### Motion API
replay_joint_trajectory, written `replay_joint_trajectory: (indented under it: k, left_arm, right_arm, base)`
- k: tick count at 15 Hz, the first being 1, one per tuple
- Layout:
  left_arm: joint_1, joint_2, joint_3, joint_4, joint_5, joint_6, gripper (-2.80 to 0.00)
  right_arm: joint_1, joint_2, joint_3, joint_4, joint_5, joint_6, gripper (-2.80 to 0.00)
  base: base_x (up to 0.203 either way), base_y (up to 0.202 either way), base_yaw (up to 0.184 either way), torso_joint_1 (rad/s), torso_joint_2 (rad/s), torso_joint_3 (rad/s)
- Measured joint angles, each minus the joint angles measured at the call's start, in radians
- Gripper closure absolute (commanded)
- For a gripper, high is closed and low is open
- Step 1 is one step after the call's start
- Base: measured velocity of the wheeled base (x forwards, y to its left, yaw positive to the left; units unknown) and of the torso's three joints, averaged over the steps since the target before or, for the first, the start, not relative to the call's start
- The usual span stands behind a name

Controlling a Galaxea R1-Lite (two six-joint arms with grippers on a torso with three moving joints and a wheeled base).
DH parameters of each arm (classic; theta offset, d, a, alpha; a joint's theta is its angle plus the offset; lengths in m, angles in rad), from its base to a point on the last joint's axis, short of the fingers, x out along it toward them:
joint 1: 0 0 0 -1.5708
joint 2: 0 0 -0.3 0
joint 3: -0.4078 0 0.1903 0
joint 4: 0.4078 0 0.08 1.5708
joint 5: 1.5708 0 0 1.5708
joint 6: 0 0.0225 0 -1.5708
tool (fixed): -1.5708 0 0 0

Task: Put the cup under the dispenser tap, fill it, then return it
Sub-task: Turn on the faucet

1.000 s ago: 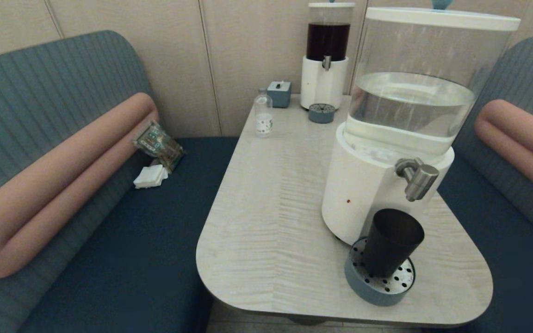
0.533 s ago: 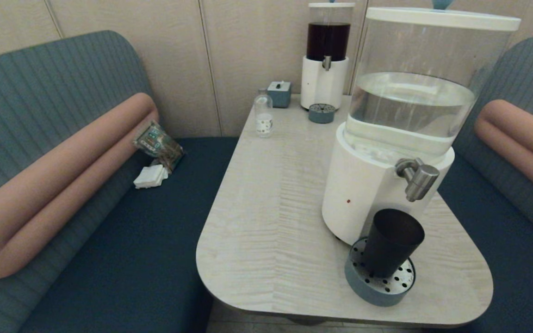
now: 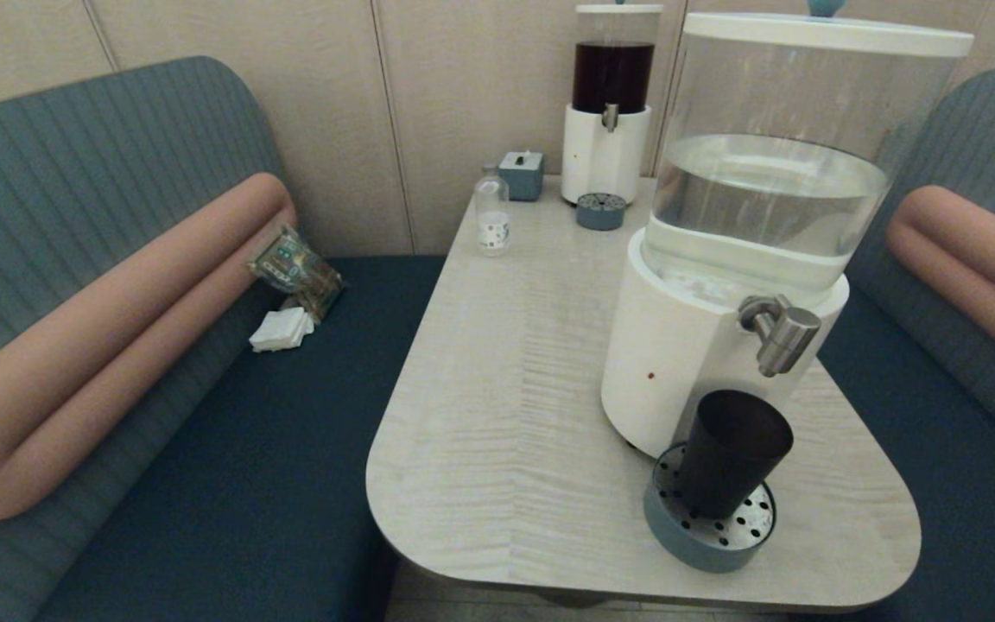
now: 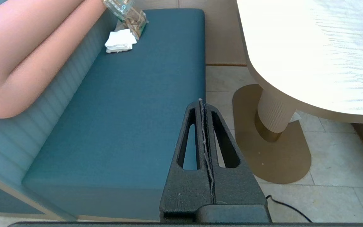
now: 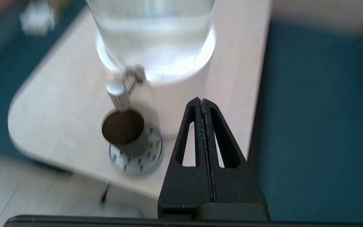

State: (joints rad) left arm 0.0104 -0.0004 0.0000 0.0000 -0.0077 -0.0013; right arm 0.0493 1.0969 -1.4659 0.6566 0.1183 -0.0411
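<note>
Booth table (image 3: pixel 506 415) of pale wood grain, flanked by teal benches (image 3: pixel 230 449) with pink bolsters (image 3: pixel 109 337). Matte black cup (image 3: pixel 732 453), tapered and handleless, upright on perforated drip tray (image 3: pixel 705 531) directly beneath brushed-steel dispenser tap (image 3: pixel 781 335) of white-based water dispenser (image 3: pixel 705 345). Right gripper (image 5: pixel 203 104) raised short of table, apart from cup, fingers pressed together on nothing. Left gripper (image 4: pixel 203 105) raised in front of bench, likewise closed and empty.

Cup on the drip tray, below the tap

The cup (image 3: pixel 732 453) stands on the drip tray (image 3: pixel 679 536) at the table's (image 3: pixel 506 415) near right corner, directly beneath the dispenser tap (image 3: pixel 781 333).
</note>
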Motion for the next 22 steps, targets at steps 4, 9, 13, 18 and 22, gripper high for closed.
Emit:
replay_joint_trajectory:
  k: [4,9,13,18,22]
  left_arm:
    - [0.000,0.000,0.000,0.000,0.000,0.000,0.00]
    - [0.000,0.000,0.000,0.000,0.000,0.000,0.00]
    - [0.000,0.000,0.000,0.000,0.000,0.000,0.00]
    - [0.000,0.000,0.000,0.000,0.000,0.000,0.00]
    - [0.000,0.000,0.000,0.000,0.000,0.000,0.00]
  right_arm:
    - [0.058,0.279,-0.235,0.178,0.010,0.054,0.00]
    - [0.146,0.454,-0.321,0.208,0.069,0.135,0.00]
    - [0.152,0.517,-0.313,0.198,0.084,0.140,0.00]
    - [0.162,0.520,-0.293,0.187,0.111,0.139,0.00]
    - [0.164,0.495,-0.258,0.178,0.113,0.137,0.00]
  base:
    - [0.000,0.000,0.000,0.000,0.00,0.000]
    - [0.000,0.000,0.000,0.000,0.00,0.000]
    - [0.000,0.000,0.000,0.000,0.00,0.000]
    - [0.000,0.000,0.000,0.000,0.00,0.000]
    - [0.000,0.000,0.000,0.000,0.00,0.000]
